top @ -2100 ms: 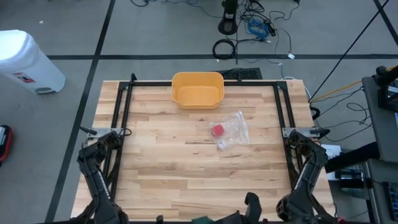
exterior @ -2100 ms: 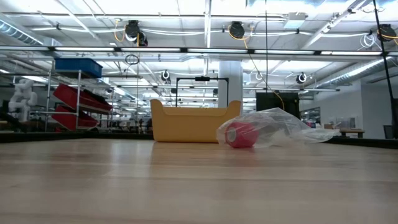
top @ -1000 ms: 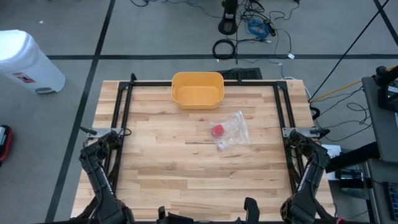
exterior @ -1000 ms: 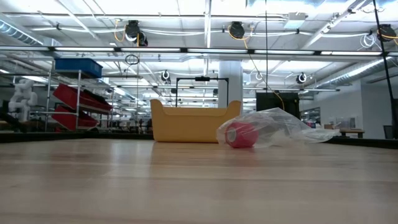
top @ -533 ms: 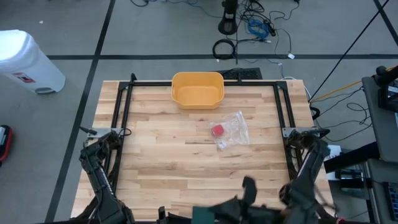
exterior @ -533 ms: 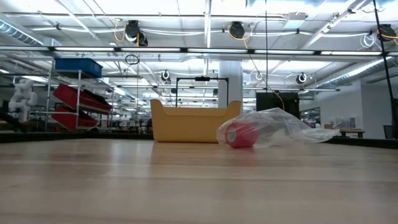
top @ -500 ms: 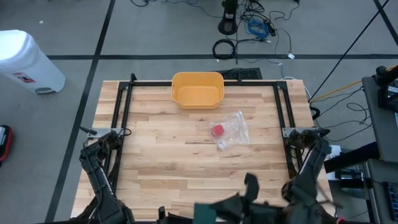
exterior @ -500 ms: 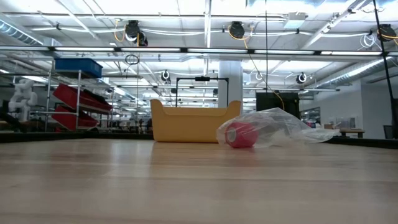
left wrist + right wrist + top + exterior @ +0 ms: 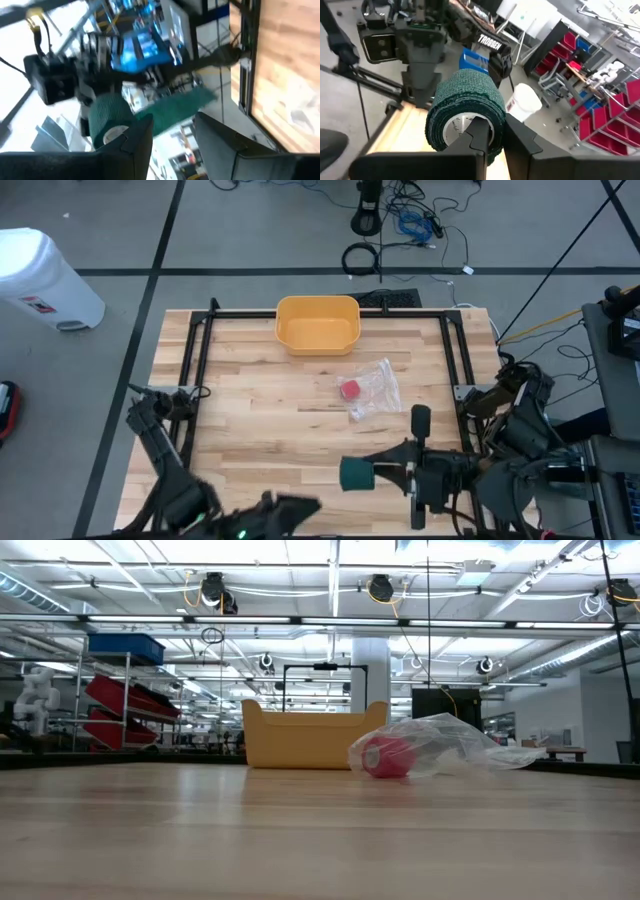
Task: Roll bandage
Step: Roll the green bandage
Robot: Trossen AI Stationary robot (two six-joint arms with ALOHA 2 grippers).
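A: Green, and already wound tight: the bandage roll (image 9: 465, 111) sits clamped in the right tool (image 9: 487, 135), one finger through its core and one outside. In the high view it is the green cylinder (image 9: 355, 474) held above the near part of the table (image 9: 250, 430), on the right side.

B: Then how far is the task, do you think?

A: Early, I judge. In the left wrist view a loose green tail (image 9: 180, 107) hangs off the roll (image 9: 107, 120); this is what remains to roll up. No winding work shows yet.

B: And the left tool?

A: The left tool (image 9: 172, 131) has its fingers apart and nothing between them. It is high above the near left edge of the table (image 9: 285, 510) and looks toward the roll from some way off.

B: Is there room to move?

A: Yes. The near half of the table is bare wood. The yellow bin (image 9: 317, 324) stands at the far edge. The plastic bag (image 9: 375, 388) with a red thing (image 9: 349, 389) inside lies right of centre, apart from the roll. The black frame rails (image 9: 455, 360) on both sides and the near edge are the limits to mind, I think.
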